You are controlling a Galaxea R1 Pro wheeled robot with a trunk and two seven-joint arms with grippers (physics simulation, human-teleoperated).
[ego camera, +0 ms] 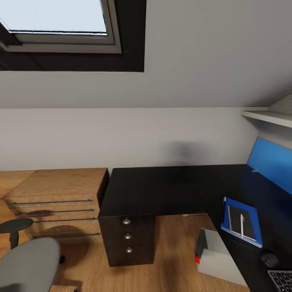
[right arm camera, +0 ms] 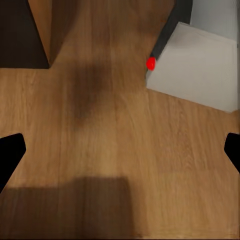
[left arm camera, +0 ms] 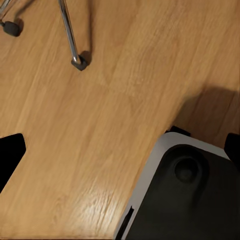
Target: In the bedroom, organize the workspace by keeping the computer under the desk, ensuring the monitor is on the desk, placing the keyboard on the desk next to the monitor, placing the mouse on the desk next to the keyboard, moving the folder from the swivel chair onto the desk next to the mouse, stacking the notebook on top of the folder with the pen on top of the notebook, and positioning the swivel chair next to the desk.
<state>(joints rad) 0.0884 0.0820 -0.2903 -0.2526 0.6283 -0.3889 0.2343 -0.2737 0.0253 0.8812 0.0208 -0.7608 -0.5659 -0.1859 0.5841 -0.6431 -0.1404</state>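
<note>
Folder point(ego camera: 241, 221) on desk point(ego camera: 162, 188), both pincers point(left arm camera: 120, 150) point(right arm camera: 120, 150) aimed down at floor point(right arm camera: 110, 140), fingers spread, gripping nothing.

Below the left end effector point(left arm camera: 120, 150) lies open wood floor point(left arm camera: 100, 125), with the robot's own base point(left arm camera: 185, 200) just beside it and a chair leg point(left arm camera: 70, 32) farther ahead. Beneath the right end effector point(right arm camera: 120, 150) the floor is clear; the computer point(right arm camera: 195, 70) and the drawer unit point(right arm camera: 20, 35) stand ahead, a bare passage between them.
</note>
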